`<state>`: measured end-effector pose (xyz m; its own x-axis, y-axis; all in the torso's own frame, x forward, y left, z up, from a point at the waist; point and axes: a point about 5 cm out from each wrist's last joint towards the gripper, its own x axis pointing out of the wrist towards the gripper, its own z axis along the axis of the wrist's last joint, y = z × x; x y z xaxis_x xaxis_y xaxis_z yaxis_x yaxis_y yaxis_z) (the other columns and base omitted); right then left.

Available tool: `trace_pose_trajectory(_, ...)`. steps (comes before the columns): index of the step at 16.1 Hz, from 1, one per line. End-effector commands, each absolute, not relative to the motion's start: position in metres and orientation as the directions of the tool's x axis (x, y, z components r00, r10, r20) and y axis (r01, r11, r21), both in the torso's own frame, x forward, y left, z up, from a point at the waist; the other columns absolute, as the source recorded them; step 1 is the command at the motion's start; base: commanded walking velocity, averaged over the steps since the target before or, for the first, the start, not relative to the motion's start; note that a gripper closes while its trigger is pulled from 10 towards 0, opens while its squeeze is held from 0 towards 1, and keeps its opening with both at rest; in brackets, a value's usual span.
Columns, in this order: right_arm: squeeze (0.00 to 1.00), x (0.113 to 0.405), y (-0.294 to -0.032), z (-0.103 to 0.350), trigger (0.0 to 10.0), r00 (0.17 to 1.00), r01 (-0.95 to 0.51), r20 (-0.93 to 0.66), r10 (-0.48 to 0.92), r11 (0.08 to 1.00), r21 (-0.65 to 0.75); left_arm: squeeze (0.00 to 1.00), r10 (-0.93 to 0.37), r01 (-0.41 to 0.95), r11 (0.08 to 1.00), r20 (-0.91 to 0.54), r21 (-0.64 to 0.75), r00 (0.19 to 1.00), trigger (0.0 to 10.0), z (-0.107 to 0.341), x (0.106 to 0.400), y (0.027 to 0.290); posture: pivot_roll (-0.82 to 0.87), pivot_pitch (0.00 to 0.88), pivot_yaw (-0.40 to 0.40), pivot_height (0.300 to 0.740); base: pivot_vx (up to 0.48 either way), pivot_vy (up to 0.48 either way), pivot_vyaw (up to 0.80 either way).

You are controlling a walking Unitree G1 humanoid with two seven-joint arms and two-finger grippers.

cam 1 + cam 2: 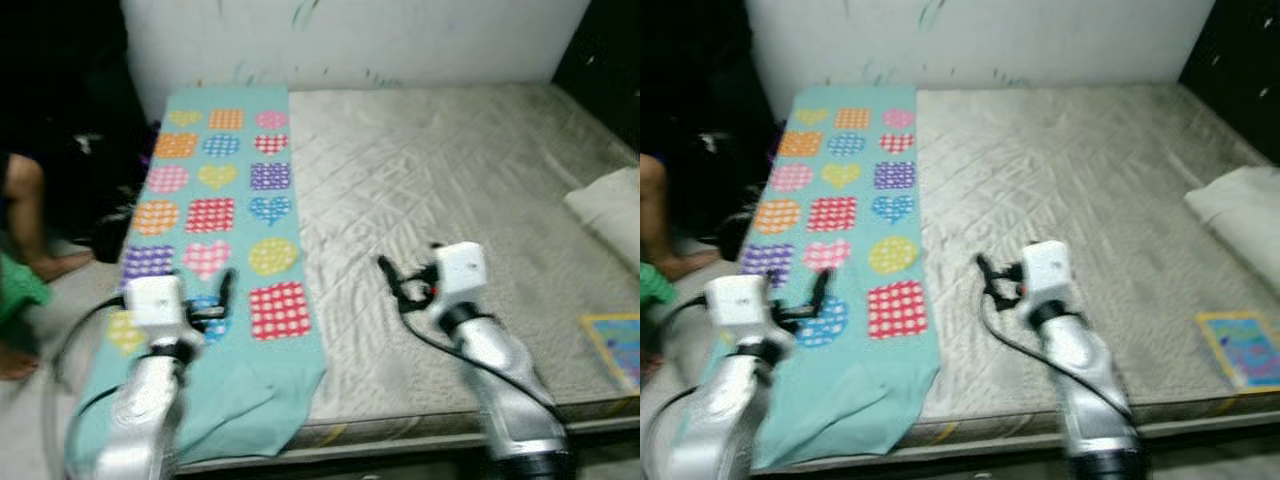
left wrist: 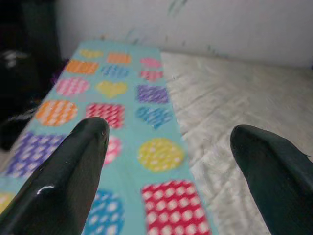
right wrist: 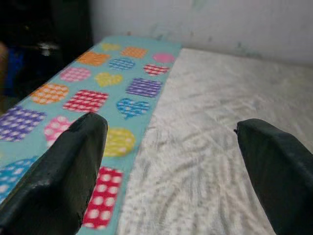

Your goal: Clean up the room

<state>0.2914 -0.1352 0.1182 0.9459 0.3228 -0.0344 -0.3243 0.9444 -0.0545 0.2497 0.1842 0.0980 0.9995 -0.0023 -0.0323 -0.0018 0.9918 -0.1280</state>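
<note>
The left end effector (image 1: 222, 300) hangs with its fingers spread wide and empty above the near part of the patterned blanket (image 1: 215, 210), a turquoise cloth folded into a long strip. The strip's long axis runs from the near edge of the bed (image 1: 450, 180) to the far wall, along the bed's left side, and its near end drapes over the mattress edge. The left arm is therefore the nearer one. The right end effector (image 1: 392, 277), also wide open and empty, hovers over bare mattress just right of the blanket's right edge. A white pillow (image 1: 610, 215) lies at the far right, and a book (image 1: 615, 345) lies near the right front edge. A person's legs (image 1: 30, 240) stand left of the bed, close to the blanket's left side. Nothing lies between either end effector and the blanket.
</note>
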Motion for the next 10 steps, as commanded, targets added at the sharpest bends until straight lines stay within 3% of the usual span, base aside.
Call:
trace_pose_trajectory(1, 0.00, 0.2915, -0.1358, 0.1198, 10.0, 0.948, -0.319, -0.027, 0.318, 0.945, -0.067, 0.00, 0.024, -0.031, 0.990, -0.050, -0.135, 0.998, 10.0, 0.0956, 0.2485, 0.1868, -0.15, 0.072, 0.002, 0.740, 0.000, 0.000, 0.00)
trace_pose_trajectory(6, 0.00, 0.2936, -0.1366, 0.1206, 10.0, 0.947, -0.321, -0.025, 0.320, 0.944, -0.072, 0.00, 0.044, -0.053, 0.987, -0.061, -0.152, 0.997, 10.0, 0.0938, 0.2503, 0.1877, -0.15, 0.068, -0.003, 0.740, 0.000, 0.000, 0.00)
trace_pose_trajectory(10, 0.00, 0.2948, -0.1349, 0.1216, 10.0, 0.944, -0.330, -0.025, 0.329, 0.941, -0.074, 0.00, 0.039, -0.049, 0.986, -0.065, -0.160, 0.997, 10.0, 0.0932, 0.2511, 0.1866, -0.15, 0.067, -0.006, 0.740, 0.000, 0.439, 0.00)
